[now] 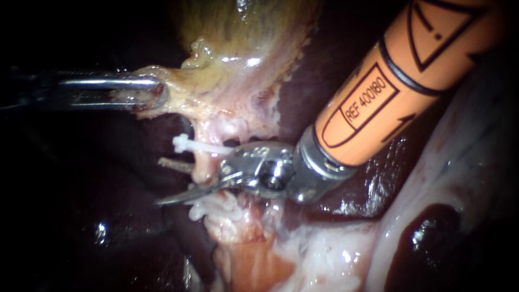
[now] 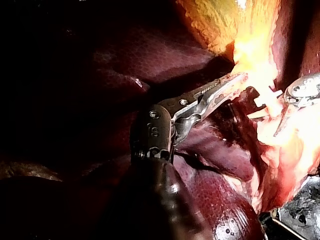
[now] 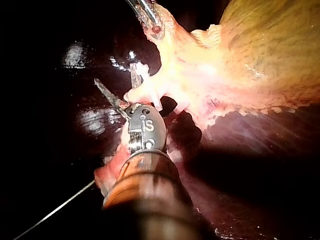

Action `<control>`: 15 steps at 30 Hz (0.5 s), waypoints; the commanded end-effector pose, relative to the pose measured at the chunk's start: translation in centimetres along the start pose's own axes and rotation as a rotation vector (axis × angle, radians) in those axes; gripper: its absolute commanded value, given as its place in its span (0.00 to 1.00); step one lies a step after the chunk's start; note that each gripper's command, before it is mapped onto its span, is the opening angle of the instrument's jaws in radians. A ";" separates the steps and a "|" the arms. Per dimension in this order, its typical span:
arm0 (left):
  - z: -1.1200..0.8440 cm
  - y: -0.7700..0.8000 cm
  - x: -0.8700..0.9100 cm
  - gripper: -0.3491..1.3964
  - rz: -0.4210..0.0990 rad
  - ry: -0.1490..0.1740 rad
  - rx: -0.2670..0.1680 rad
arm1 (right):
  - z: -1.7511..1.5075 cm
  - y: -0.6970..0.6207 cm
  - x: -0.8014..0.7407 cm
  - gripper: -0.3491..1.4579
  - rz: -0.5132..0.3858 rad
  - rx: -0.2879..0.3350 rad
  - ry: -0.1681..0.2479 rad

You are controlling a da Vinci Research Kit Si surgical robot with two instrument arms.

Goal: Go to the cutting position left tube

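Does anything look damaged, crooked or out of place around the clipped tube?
Nothing stands out. The upper clip and lower clips sit across the tube, which lies between the open blades of the right instrument; the left instrument holds the gallbladder's edge.

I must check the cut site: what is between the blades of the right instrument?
A pale tube passes between the open blades of the right instrument, close beside a white clip on it. The tube can also be seen between the blades in the right wrist view.
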 end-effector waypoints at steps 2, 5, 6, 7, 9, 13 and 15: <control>0.00 0.00 0.00 0.00 0.000 0.000 -0.001 | -0.02 -0.05 0.06 0.98 0.008 0.014 0.017; 0.00 0.00 0.00 0.00 0.000 0.000 -0.001 | -0.03 -0.08 0.11 0.98 0.009 0.020 0.023; 0.00 0.00 0.00 0.00 0.000 0.000 -0.001 | -0.04 -0.08 0.12 0.98 0.010 0.020 0.023; 0.00 0.00 0.00 0.00 0.000 0.000 -0.001 | -0.04 -0.08 0.12 0.98 0.010 0.020 0.023; 0.00 0.00 0.00 0.00 0.000 0.000 -0.001 | -0.04 -0.07 0.11 0.98 0.009 0.020 0.023; 0.00 0.00 0.00 0.00 0.000 0.000 -0.001 | -0.05 -0.05 0.10 0.98 0.015 0.020 0.023; 0.01 0.00 0.00 0.00 0.000 0.000 -0.001 | -0.05 -0.04 0.10 0.98 0.015 0.020 0.023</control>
